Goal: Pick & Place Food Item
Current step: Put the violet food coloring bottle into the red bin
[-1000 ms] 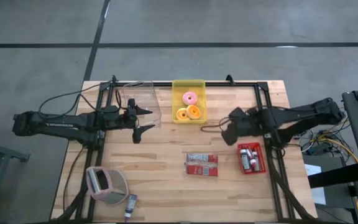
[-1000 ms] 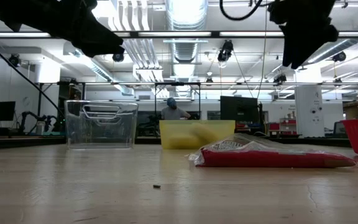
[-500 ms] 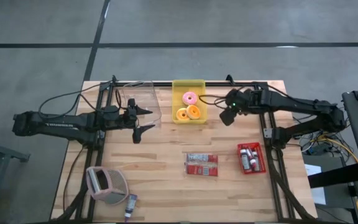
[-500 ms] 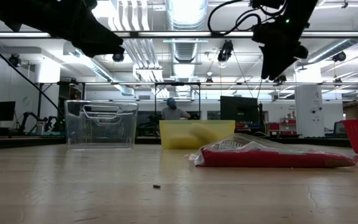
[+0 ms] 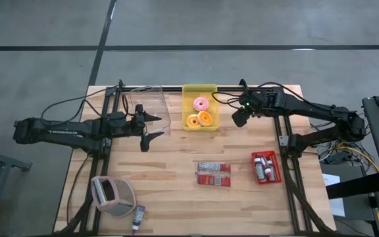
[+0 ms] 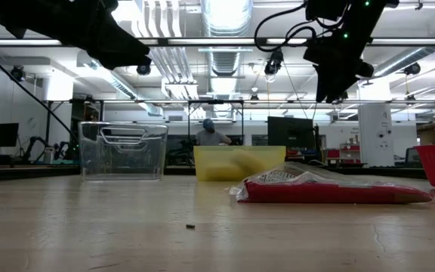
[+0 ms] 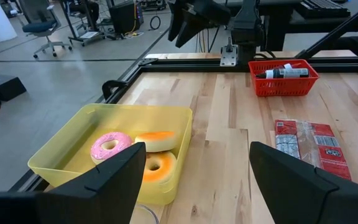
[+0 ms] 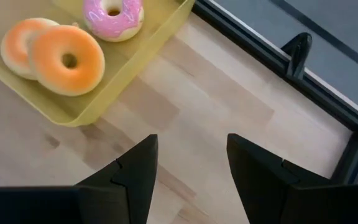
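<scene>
- High view: right gripper [image 5: 239, 118] hangs over the counter [image 5: 176, 191] just beside the yellow tray [image 5: 200, 122], on the tray's right. Three doughnuts in the tray: pink doughnut [image 5: 201, 103] toward the far edge, two orange ones nearer. Left gripper [image 5: 151, 126] waits beside the clear bin [image 5: 148, 105], fingers spread wide, nothing in them. Judged step: the approach to a doughnut; no pick yet.
- Low view: right gripper [image 6: 331, 79] is high above the counter, well clear of the tray [image 6: 236, 162]. A red snack packet [image 6: 331, 189] lies in front.
- Left wrist view: tray [image 7: 67, 152] holds the pink doughnut [image 7: 109, 147] touching an orange doughnut [image 7: 156, 140]; a second orange one lies nearest. Red basket [image 7: 283, 73] of bottles stands well apart.
- Right wrist view: right gripper [image 8: 191, 168] partly open and empty, over bare wood beside the tray rim [image 8: 98, 106]. Orange doughnut [image 8: 67, 59] is nearest it.
- Next move, as I judge it: shift over the tray, centre on one doughnut, descend, close. Risk: catching the tray rim or nudging a neighbouring doughnut.
</scene>
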`<action>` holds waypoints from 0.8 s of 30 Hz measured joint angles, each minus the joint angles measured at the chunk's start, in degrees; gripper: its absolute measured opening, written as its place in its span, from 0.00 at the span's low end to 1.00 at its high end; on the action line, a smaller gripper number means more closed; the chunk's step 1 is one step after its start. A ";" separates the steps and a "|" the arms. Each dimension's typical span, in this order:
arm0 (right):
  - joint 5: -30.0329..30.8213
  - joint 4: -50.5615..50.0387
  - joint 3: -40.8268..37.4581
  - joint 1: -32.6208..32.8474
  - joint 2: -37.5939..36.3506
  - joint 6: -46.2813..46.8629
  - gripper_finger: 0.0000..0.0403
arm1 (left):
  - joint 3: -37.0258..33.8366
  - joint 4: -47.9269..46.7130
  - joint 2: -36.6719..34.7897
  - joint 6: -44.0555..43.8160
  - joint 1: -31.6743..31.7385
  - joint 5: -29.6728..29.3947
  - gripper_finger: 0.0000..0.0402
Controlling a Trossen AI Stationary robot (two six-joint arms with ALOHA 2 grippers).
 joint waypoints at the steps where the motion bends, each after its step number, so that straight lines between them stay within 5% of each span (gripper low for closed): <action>1: 0.03 0.01 0.00 0.01 0.00 0.21 0.47 | 0.00 0.00 0.01 0.00 0.01 0.00 0.73; 24: 0.16 0.16 0.00 0.09 0.04 0.52 0.47 | 0.00 -0.34 0.01 0.00 0.01 0.00 0.73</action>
